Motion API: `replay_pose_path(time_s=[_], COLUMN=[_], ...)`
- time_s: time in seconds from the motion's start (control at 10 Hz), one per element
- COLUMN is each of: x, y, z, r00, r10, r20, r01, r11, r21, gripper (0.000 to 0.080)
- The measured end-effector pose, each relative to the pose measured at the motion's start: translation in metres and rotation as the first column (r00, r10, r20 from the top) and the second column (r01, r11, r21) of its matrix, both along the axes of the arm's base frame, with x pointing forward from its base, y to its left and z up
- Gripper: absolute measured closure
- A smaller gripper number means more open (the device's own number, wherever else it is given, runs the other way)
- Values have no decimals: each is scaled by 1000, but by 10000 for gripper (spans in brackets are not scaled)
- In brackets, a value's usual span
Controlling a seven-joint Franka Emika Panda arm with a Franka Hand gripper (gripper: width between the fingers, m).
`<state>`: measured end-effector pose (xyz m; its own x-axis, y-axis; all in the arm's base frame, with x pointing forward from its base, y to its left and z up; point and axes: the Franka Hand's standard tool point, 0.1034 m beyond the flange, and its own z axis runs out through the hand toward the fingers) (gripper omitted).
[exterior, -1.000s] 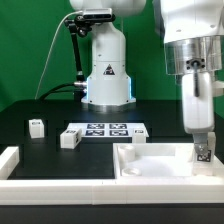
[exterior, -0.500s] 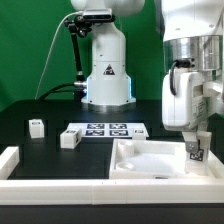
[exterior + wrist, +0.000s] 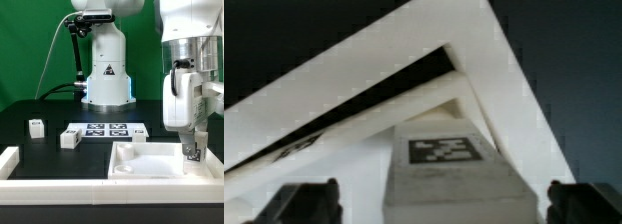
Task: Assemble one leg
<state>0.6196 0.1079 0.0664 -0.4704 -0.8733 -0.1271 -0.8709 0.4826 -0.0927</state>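
Gripper [image 3: 191,152] fingers straddle the leg [image 3: 445,160] in the near right corner of the tray panel [image 3: 150,163] as the exterior view shows it; whether they pinch it I cannot tell. Since a second ago the wrist has turned, seemingly twisting the leg home. Its long axis is upright, tag facing the wrist camera. Beyond the tray lie the marker board [image 3: 108,130] and three spare legs [image 3: 69,139].

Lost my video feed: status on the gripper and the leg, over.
Gripper open around small white tagged plastic leg, down in the big white rimmed panel. Three spare white legs by the marker board. Nothing in the way.
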Motion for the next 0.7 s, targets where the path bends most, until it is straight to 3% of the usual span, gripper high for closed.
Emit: replay_pose_path(time_s=[0.1,0.7], x=[0,0], y=[0,0], z=[0,0], r00=[1000,1000], r10=[0,1], r20=[0,0], r01=[0,-1], r11=[1000,1000], r21=[0,0], gripper=[160,150])
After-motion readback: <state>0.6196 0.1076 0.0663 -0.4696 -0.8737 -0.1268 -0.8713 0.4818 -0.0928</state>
